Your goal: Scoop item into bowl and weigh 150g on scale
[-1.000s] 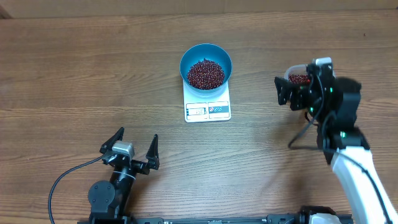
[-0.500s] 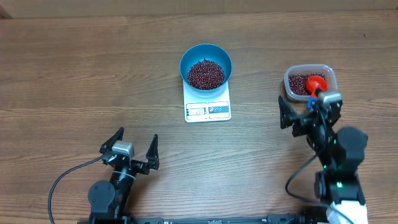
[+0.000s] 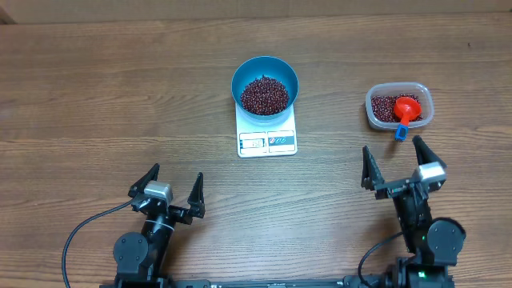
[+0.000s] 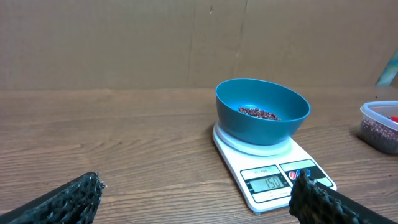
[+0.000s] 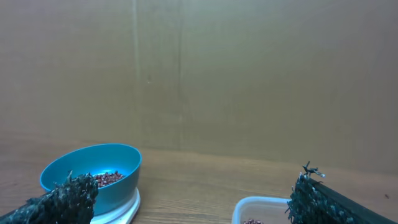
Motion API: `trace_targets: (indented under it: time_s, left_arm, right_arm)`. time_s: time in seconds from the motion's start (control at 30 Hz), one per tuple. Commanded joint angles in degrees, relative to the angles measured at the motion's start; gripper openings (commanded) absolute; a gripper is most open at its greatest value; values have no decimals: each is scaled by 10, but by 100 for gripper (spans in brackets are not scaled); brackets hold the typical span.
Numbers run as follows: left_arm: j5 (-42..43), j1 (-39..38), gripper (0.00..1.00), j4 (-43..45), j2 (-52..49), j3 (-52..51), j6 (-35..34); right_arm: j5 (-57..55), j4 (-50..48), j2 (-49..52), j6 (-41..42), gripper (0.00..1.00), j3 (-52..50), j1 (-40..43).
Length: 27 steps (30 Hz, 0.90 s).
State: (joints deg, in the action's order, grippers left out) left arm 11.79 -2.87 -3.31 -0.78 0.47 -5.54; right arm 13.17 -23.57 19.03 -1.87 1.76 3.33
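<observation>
- left gripper (image 3: 177,171) and right gripper (image 3: 392,148): jaws spread wide, both empty.
- bowl (image 3: 265,68) holding the item (image 3: 265,94) sits on scale (image 3: 267,138), ahead of both jaws, between them; left arm marginally nearer.

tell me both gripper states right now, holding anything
left gripper: open, holding nothing
right gripper: open, holding nothing
</observation>
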Motion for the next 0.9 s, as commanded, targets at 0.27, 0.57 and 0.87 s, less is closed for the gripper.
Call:
trace_targets:
  time_s: [0.27,0.57,0.87]
  left_arm:
    - [-2,3,100,-1,5,-2,13]
    - [-2,3,100,-1,5,-2,13]
    - [-2,3,99,-1,5,-2,13]
  right_arm:
    - [-46,135,-94,41,100,-13,-7]
    - [-121,267,-189,109,100,-13,-8]
    - [-122,285,-189,109,100,-13,-11]
